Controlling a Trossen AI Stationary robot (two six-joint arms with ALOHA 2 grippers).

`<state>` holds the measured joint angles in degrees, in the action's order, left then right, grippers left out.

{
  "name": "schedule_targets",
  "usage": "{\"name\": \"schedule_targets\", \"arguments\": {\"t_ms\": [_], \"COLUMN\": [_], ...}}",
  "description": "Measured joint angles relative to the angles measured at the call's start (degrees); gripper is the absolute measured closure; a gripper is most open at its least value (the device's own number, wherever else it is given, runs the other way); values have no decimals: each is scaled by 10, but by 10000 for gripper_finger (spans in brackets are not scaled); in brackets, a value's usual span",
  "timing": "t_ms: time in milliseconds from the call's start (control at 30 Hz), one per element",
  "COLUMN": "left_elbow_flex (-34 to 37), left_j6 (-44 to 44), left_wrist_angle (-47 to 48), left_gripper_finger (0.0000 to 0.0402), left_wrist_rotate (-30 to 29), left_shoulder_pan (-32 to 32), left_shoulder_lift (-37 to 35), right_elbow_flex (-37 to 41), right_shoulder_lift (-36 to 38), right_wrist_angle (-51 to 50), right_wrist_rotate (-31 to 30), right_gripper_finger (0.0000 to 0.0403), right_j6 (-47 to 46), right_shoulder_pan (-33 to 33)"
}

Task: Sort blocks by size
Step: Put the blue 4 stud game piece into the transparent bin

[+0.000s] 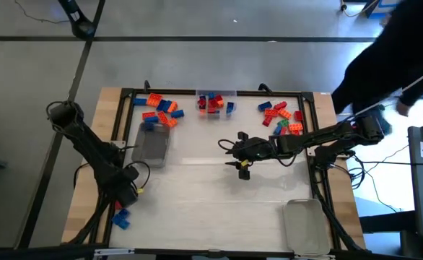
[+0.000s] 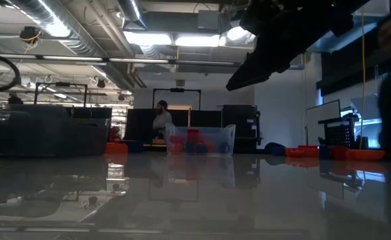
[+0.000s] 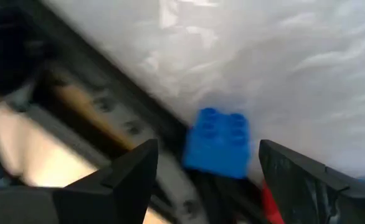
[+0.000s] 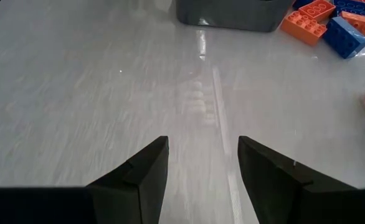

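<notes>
Dark right claw (image 1: 231, 153) hangs over the middle of the desk (image 1: 211, 202), fingers (image 4: 139, 174) parted with nothing between them; in its wrist view we see only bare pale desktop in the gap. Past it in that view sit a dark-looking tray wall (image 4: 232, 15) and a few orange and blue blocks (image 4: 326, 25). Moving outward, we see the right arm reaching in from the desk's right edge.

Left claw (image 3: 207, 171) is down at the near-left corner of the desk, fingers spread wide and empty, with a blue brick (image 3: 218, 142) lying just ahead of the gap beside the dark frame rail. In the high view we spot the same brick (image 1: 120, 220) near that corner with a small red piece (image 1: 118, 206) close by.

Blocks lie in three far groups: a blue and orange pile (image 1: 161, 110) at far left, next to a clear tray (image 1: 152, 143); red and blue ones in a clear bin (image 1: 216, 102) at far centre; a mixed red, orange, blue and green pile (image 1: 284, 117) at far right. Another clear tray (image 1: 304, 225) sits at the near right. A person in dark clothes (image 1: 385, 65) stands beyond the right side.
</notes>
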<state>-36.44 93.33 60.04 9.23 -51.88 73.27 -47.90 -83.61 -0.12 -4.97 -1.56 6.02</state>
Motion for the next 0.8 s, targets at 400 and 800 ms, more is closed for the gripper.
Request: {"name": "schedule_targets", "arguments": {"t_ms": [400, 800], "left_elbow_flex": [13, 23], "left_j6": [-42, -91], "left_wrist_angle": [-26, -110], "left_gripper_finger": [152, 214], "left_wrist_rotate": [9, 12], "left_shoulder_pan": [8, 18], "left_shoulder_lift": [-1, 1], "right_elbow_flex": [0, 0], "right_shoulder_lift": [0, 0], "right_wrist_angle": [1, 1], "right_wrist_rotate": [0, 0], "right_gripper_finger": [210, 210], "right_j6": [-1, -1], "right_shoulder_pan": [0, 0]}}
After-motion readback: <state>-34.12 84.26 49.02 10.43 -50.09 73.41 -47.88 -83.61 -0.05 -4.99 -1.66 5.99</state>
